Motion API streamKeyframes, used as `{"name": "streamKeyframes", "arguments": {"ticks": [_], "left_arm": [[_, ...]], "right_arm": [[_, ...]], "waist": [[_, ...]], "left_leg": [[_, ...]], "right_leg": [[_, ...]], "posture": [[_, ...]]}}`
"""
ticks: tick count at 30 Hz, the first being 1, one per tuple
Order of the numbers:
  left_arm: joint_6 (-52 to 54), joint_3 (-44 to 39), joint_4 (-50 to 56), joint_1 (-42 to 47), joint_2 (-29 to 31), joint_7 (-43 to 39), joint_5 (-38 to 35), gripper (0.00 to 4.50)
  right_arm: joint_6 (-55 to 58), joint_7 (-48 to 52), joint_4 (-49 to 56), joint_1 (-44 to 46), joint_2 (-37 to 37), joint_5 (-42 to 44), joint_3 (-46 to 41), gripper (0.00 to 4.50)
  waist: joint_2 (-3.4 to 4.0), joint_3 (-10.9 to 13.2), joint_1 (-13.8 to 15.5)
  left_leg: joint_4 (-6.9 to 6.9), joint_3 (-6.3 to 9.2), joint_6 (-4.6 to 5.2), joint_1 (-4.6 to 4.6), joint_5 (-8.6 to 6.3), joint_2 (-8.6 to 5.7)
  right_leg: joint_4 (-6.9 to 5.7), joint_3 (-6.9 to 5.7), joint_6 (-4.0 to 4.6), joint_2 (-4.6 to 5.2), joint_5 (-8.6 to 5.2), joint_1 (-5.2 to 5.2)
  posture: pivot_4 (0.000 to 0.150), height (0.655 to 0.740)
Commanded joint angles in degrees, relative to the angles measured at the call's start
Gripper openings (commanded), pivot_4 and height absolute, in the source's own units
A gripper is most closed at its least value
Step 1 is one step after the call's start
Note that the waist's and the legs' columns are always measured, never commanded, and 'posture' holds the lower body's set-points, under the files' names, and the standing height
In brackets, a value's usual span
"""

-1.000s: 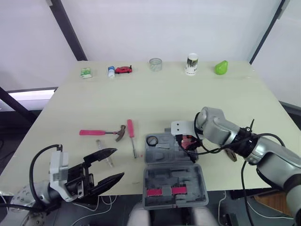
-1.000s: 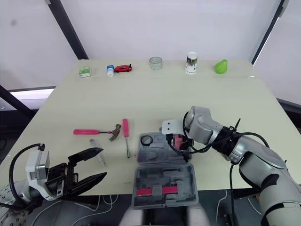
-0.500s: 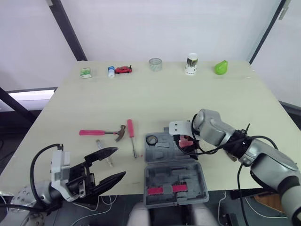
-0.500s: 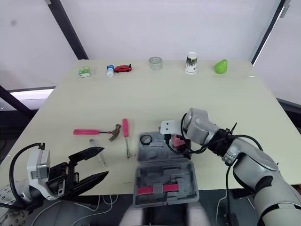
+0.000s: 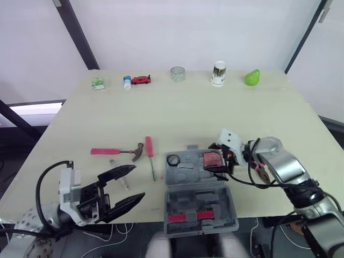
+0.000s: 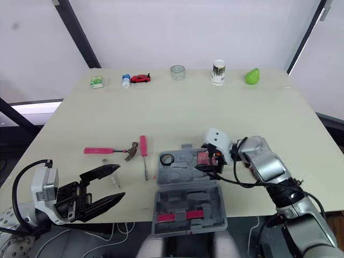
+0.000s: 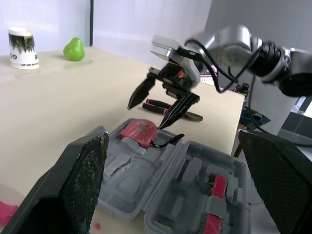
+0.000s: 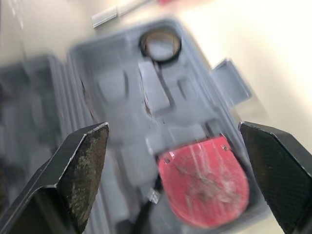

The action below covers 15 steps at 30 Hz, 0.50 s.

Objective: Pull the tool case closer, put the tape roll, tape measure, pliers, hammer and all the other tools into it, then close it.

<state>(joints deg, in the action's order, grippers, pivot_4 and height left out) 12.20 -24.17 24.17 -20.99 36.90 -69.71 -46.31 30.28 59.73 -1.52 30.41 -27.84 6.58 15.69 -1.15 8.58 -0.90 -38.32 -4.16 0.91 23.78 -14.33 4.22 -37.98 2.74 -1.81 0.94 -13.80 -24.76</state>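
Gaping grey tool case point(image 5: 189, 175), red tape measure point(image 5: 210, 159) inside

Your black two-fingered left gripper point(image 5: 138, 181) hovers at the near edge of the table point(image 5: 188, 113), toward its left corner, fingers spread wide. Your silver right arm point(image 5: 280, 167) reaches in from the near right corner, its black two-fingered right gripper point(image 5: 213, 158) also open, fingertips pointing left.

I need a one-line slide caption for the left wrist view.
Open right gripper hovers above the red tape measure lying in the open tool case.
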Motion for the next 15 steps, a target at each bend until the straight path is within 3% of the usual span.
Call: {"name": "streamKeyframes", "arguments": {"ticks": [1,5,15], "left_arm": [[-0.18,-0.89,0.37,0.14,0.62,-0.75,-0.86,4.5],[-0.2,-0.77,0.12,0.22,0.53,-1.18,-0.72,4.5],[-0.17,-0.8,-0.08,0.42,0.58,-1.57,-0.68,4.5]], "right_arm": [[-4.97,-2.48,-1.68,-0.7,2.11,2.14,-3.53,3.15],[-9.58,-4.14,-3.69,-2.45,3.27,1.44,-3.54,0.96],[-13.96,-4.39,-3.91,-5.7,2.64,2.39,-4.71,0.96]], "waist": [[0.01,0.0,-0.13],[0.0,0.0,-0.08],[0.0,0.0,0.05]], "left_leg": [[0.0,-0.02,0.0,0.0,0.0,0.0],[0.01,0.01,0.0,-0.01,0.0,0.01],[0.0,-0.01,0.0,-0.02,0.0,0.01]], "right_leg": [[-0.02,0.02,0.0,0.0,0.0,-0.02],[-0.02,0.02,-0.01,-0.04,0.01,-0.01],[-0.02,0.06,0.0,-0.03,0.0,0.0]], "posture": [[0.15,0.74],[0.15,0.74],[0.15,0.74]]}}
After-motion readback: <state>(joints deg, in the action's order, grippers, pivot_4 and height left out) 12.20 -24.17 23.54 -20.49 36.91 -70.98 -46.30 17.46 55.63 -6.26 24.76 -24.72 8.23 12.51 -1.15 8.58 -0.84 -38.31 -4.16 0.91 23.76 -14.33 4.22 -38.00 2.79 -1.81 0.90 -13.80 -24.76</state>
